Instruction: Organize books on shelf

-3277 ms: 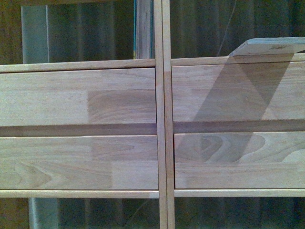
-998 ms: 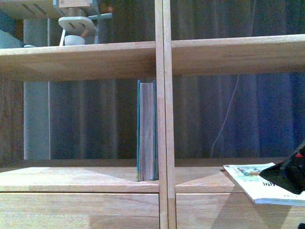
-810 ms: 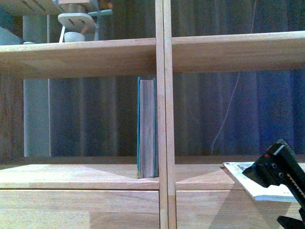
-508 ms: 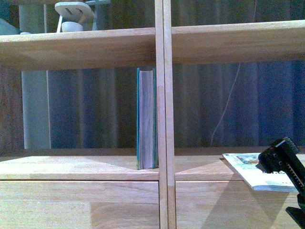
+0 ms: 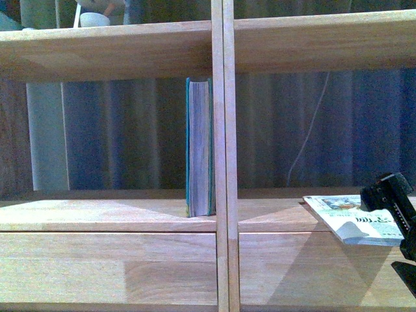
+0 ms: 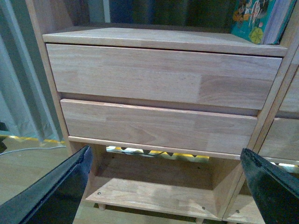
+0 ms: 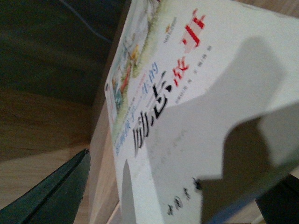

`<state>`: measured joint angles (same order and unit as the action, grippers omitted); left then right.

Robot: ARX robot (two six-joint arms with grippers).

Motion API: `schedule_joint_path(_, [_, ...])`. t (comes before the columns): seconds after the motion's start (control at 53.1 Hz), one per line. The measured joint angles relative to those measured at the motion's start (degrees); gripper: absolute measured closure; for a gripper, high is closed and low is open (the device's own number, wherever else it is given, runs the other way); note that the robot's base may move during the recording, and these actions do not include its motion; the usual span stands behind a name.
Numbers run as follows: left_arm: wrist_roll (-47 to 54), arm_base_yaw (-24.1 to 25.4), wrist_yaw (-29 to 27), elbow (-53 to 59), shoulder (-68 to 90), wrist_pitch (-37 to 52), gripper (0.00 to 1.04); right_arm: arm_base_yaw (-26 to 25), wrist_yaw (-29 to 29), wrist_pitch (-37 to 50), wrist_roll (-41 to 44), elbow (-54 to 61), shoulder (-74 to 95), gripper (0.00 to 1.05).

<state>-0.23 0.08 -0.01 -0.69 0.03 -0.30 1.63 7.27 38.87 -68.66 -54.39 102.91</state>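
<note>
- Right, nearest first: the left gripper [image 6: 166, 156] hangs wide open and empty before two drawer fronts [image 6: 159, 74] of the shelf [image 5: 104, 218].
- Lower right of the front view: the right gripper [image 5: 404, 224], jaws spread, one finger clear of the cover.
- The white paperback [image 5: 354, 218] lies flat there in the right compartment, overhanging the board's front edge.
- Centre frame, the teal book [image 5: 199, 146] stands upright against the divider [image 5: 222, 130], left compartment.
- A dark curtain [image 5: 123, 130] hangs behind.

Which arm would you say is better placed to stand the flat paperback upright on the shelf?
Right, I'd judge. The right gripper is at the paperback lying flat on the shelf, fingers open, the cover filling its wrist view. The left gripper faces the drawer fronts lower down, away from it.
</note>
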Motion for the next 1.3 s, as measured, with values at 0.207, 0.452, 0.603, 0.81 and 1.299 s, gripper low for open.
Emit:
schedule_joint_path(0.207, [0.0,0.0,0.0,0.0,0.0,0.0,0.07,0.7,0.35,-0.66,-0.37,-3.58,1.46,0.12])
schedule_joint_path(0.452, [0.0,0.0,0.0,0.0,0.0,0.0,0.07,1.14,2.19,-3.32,-0.33,-5.86,3.26,0.54])
schedule_joint_path(0.603, [0.0,0.0,0.0,0.0,0.0,0.0,0.07,1.18,2.67,-3.32,-0.31,-5.86,3.26,0.77])
schedule_joint_path(0.81, [0.0,0.0,0.0,0.0,0.0,0.0,0.07,1.03,2.67,-2.49,-0.55,-5.75,2.32,0.97])
schedule_joint_path(1.299, [-5.75,12.41,32.3,-4.5,8.72,3.32,0.07,-1.07,-3.04,-1.38,-3.98,-0.92,-8.35,0.97])
